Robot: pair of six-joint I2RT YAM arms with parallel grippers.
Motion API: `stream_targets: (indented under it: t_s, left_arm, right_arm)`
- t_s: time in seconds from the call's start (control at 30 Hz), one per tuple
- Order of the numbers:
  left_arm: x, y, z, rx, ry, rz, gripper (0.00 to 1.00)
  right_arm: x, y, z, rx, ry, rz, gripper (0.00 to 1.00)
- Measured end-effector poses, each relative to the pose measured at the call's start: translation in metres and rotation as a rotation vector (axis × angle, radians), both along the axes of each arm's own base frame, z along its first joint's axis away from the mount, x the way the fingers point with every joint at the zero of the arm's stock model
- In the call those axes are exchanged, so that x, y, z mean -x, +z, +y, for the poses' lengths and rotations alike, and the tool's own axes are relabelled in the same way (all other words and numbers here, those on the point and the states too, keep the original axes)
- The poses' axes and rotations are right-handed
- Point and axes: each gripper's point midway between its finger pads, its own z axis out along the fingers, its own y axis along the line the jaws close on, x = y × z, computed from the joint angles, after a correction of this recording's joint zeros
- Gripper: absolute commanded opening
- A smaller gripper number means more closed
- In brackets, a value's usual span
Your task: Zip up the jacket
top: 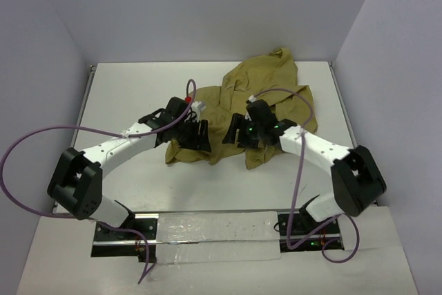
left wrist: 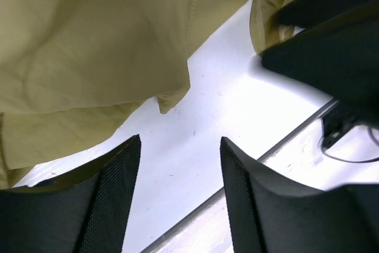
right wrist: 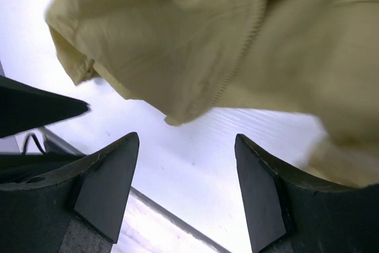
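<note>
The left gripper (left wrist: 180,146) stands wide, its dark fingers (left wrist: 112,199) apart with only bare surface between them, holding nothing; the right gripper (right wrist: 188,140) is likewise spread and empty, its fingers (right wrist: 269,194) framing white tabletop. Both hang low and near each other at the near edge of the jacket (top: 266,94); each wrist view shows the other gripper's dark body at its side.

Just ahead of the left fingers a corner (left wrist: 169,102) of olive-tan cloth points down at the table; ahead of the right ones a lobe with a ribbed edge (right wrist: 237,75) hangs over the surface, slightly blurred. The jacket lies crumpled in many folds on the white table (top: 124,94), right of centre and reaching toward the far side; zipper teeth run along that ribbed edge, but no slider can be made out in any view.

By my judgement the step in hand is the search for the two front edges; zipping itself is not yet begun. The next move calls for each gripper to pinch one edge near the hem and draw the cloth flat so the whole track shows; with cloth this thin, a pinch may well take several layers at once.
</note>
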Motion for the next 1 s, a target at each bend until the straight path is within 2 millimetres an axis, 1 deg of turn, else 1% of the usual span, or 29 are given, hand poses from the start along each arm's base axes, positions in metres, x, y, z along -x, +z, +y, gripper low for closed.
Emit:
stream_targets:
  t_s: [0.07,0.2,0.3,0.33,0.4,0.53,0.67,0.77,1.0]
  left_arm:
    - [0.004,-0.005,-0.003,-0.018,-0.026,-0.004,0.6]
    - [0.012,-0.019,-0.011,-0.073,-0.067,-0.007,0.66]
    - [0.015,-0.026,-0.016,-0.114,-0.09,-0.022,0.68]
    - [0.015,-0.027,-0.018,-0.126,-0.095,-0.028,0.69]
    - [0.011,-0.027,-0.023,-0.149,-0.102,-0.045,0.72]
    - [0.001,-0.03,-0.037,-0.195,-0.113,-0.084,0.74]
    - [-0.003,-0.044,-0.044,-0.254,-0.118,-0.09,0.73]
    - [-0.004,-0.057,-0.041,-0.307,-0.111,-0.085,0.72]
    - [-0.005,-0.072,-0.036,-0.372,-0.103,-0.081,0.6]
  right_arm:
    - [-0.004,0.017,-0.02,0.005,-0.048,-0.032,0.72]
    - [-0.009,0.046,-0.069,0.031,-0.171,-0.099,0.73]
    - [-0.011,0.058,-0.105,0.073,-0.269,-0.131,0.74]
    - [-0.009,0.061,-0.114,0.084,-0.291,-0.137,0.74]
    - [-0.006,0.063,-0.125,0.104,-0.317,-0.142,0.74]
    - [-0.002,0.061,-0.135,0.132,-0.336,-0.129,0.75]
    - [0.0,0.058,-0.137,0.144,-0.334,-0.114,0.75]
    - [0.001,0.057,-0.138,0.146,-0.334,-0.111,0.75]
    - [0.001,0.057,-0.138,0.147,-0.333,-0.111,0.75]
